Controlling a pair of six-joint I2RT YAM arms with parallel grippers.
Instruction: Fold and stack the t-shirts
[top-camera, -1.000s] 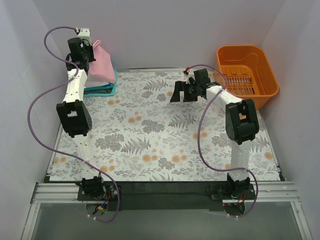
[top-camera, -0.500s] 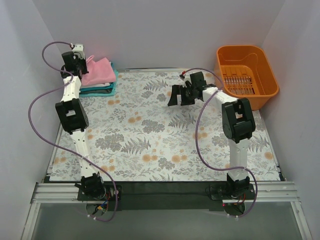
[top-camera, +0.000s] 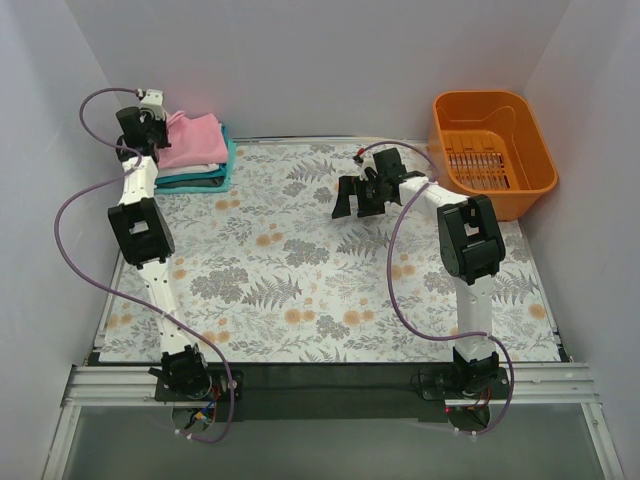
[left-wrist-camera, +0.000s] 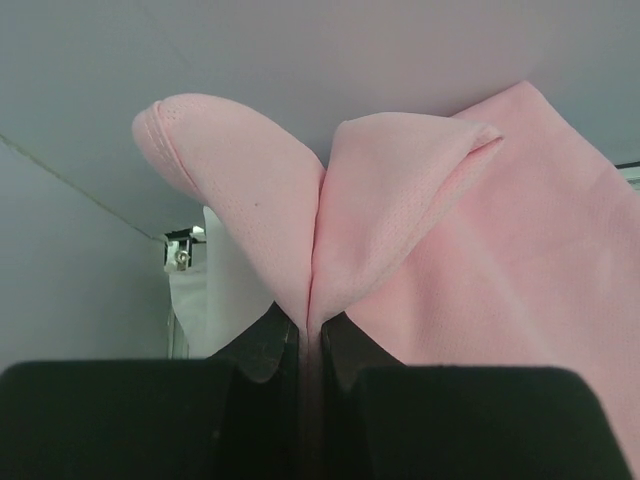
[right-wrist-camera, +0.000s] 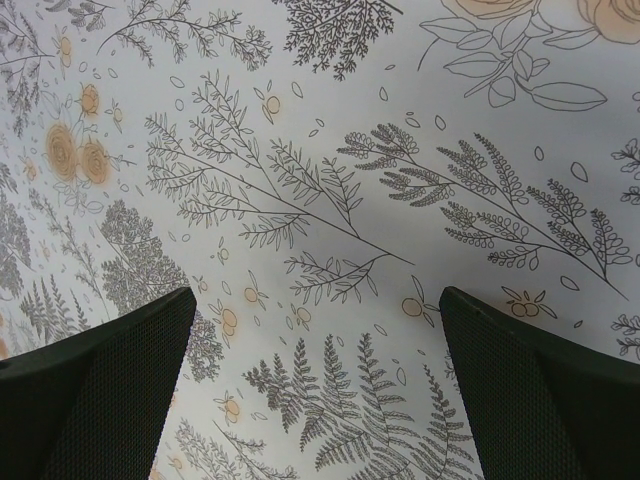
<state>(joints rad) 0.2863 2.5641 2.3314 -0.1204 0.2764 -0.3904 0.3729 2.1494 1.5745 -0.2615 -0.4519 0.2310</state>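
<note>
L tool (left-wrist-camera: 310, 335) was clamped on a pinch of the pink t-shirt (top-camera: 192, 140) at the far-left corner of the counter (top-camera: 300, 290), cloth bulging both sides of the fingers (left-wrist-camera: 262, 350). Pink t-shirt lay atop the white t-shirt (top-camera: 192, 169), w/ the teal t-shirt (top-camera: 228, 160) at the bottom. R tool (top-camera: 352, 200) hung over mid-counter, fingers wide apart, holding nothing. Orange basket (top-camera: 490, 96) sat far right.

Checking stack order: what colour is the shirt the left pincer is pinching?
Light pink; the shirt shows best in the left wrist view.
</note>
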